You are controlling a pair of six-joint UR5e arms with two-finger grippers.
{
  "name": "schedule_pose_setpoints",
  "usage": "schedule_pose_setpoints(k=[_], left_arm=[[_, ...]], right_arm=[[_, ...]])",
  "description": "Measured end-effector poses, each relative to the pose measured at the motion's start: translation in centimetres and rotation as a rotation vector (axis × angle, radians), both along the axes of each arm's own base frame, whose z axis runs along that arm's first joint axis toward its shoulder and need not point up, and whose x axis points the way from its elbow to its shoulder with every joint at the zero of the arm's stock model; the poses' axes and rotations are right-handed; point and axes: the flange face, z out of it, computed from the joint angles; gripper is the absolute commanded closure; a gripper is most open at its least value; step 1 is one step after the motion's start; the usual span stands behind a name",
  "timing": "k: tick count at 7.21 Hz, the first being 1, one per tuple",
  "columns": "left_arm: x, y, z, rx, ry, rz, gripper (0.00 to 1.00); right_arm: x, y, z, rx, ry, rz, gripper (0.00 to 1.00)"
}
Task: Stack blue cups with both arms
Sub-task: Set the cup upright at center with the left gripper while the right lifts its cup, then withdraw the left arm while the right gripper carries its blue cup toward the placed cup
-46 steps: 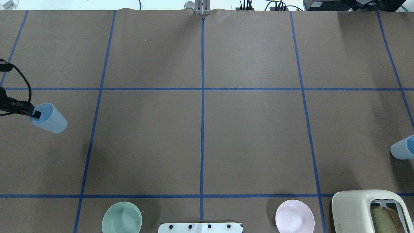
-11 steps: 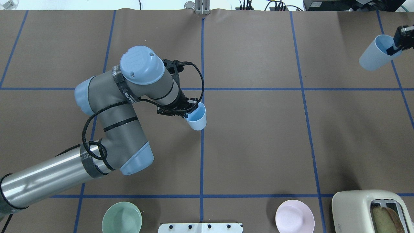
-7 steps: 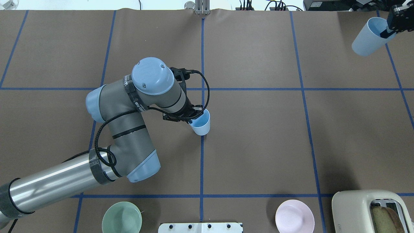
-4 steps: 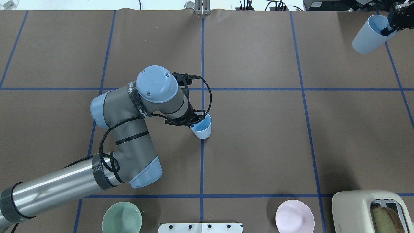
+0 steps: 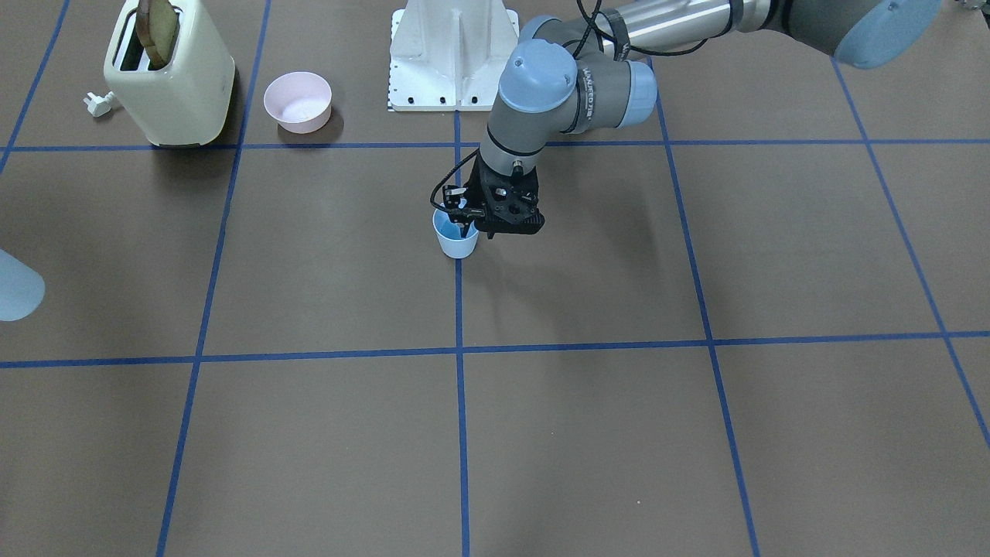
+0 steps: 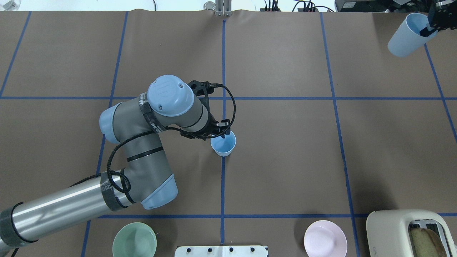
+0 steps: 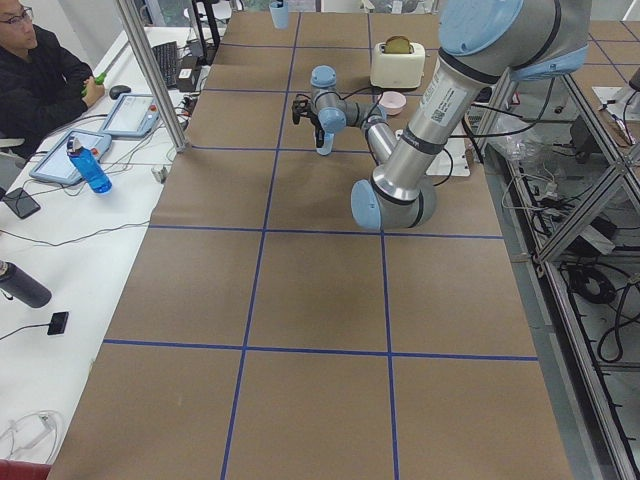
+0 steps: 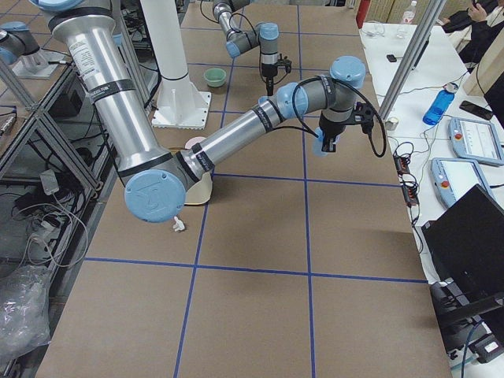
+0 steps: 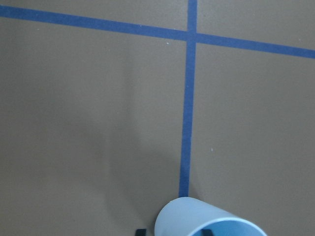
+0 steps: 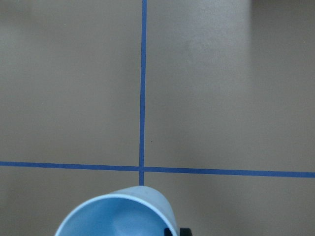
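My left gripper (image 6: 220,134) is opening at the rim of one blue cup (image 6: 223,146), one finger inside and one outside. This cup stands upright on the centre tape line in the middle of the table, and also shows in the front view (image 5: 455,238) and the left wrist view (image 9: 206,219). My right gripper (image 6: 431,28) is shut on the rim of the second blue cup (image 6: 402,38). It holds this cup tilted above the far right corner. The second cup also shows in the right wrist view (image 10: 115,216) and at the front view's left edge (image 5: 15,288).
A mint-green bowl (image 6: 134,240) and a pink bowl (image 6: 325,238) sit near the robot's white base (image 6: 221,251). A cream toaster (image 6: 407,232) with bread stands at the near right. Blue tape lines grid the brown table. An operator (image 7: 45,75) sits beyond the far edge.
My left arm has carried its cup from the left edge to the table's centre and lowered it until it stands upright. My right gripper has raised its cup toward the far right corner.
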Motion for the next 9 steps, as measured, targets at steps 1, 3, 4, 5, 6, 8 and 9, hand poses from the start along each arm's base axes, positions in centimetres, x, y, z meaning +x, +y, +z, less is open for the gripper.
schedule_pose_setpoints(k=[1,3,4,5,6,8,9], left_arm=[[-0.4,0.0,-0.3,0.008,0.009,0.0,0.03],[-2.8,-1.2,-0.1,0.019,0.025,-0.001,0.02],[-5.1,-2.4,0.6,0.03,0.03,0.015,0.03],[-7.6,-4.0,1.8,0.044,0.028,0.025,0.02],[-10.3,-5.9,3.2,0.068,0.02,0.037,0.02],[-15.9,-9.4,6.5,0.116,0.004,0.069,0.02],[-18.8,-10.7,8.6,0.133,-0.006,0.078,0.02]], right_arm=[[-0.8,-0.2,-1.2,-0.014,-0.009,0.012,1.0],[-3.6,0.1,-4.4,-0.051,-0.027,0.034,1.0],[-5.4,0.5,-6.3,-0.073,-0.037,0.046,1.0],[-7.4,1.1,-8.3,-0.096,-0.043,0.059,1.0],[-9.8,2.1,-10.1,-0.117,-0.045,0.071,1.0],[-14.5,4.3,-13.7,-0.146,-0.043,0.096,1.0],[-17.0,5.3,-15.8,-0.159,-0.044,0.112,1.0]])
